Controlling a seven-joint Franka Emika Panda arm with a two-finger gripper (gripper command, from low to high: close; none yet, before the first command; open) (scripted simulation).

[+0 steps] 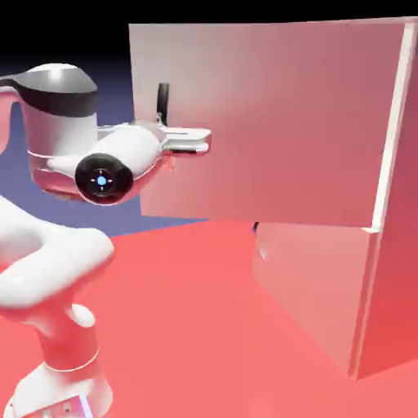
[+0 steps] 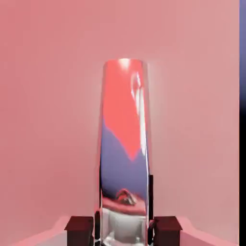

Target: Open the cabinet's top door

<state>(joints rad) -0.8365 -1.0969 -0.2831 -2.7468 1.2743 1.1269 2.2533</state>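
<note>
The pale-pink cabinet (image 1: pixel 397 269) stands at the exterior view's right. Its top door (image 1: pixel 269 114) is swung wide open, hinged at the right, with its free edge out to the left. The door's black bar handle (image 1: pixel 163 96) sticks up just above my hand. My gripper (image 1: pixel 165 124) is shut on that handle. In the hand view the handle (image 2: pixel 124 144) appears as a tall shiny bar rising between my gripper's (image 2: pixel 123 229) two dark fingertips (image 2: pixel 79 229), in front of the pink top door (image 2: pixel 48 96).
The lower door (image 1: pixel 310 286) is shut flush with the cabinet, and a sliver of its black handle (image 1: pixel 255 227) peeks out under the open door. The red table (image 1: pixel 204 326) spreads below. My arm's white links (image 1: pixel 49 269) fill the left.
</note>
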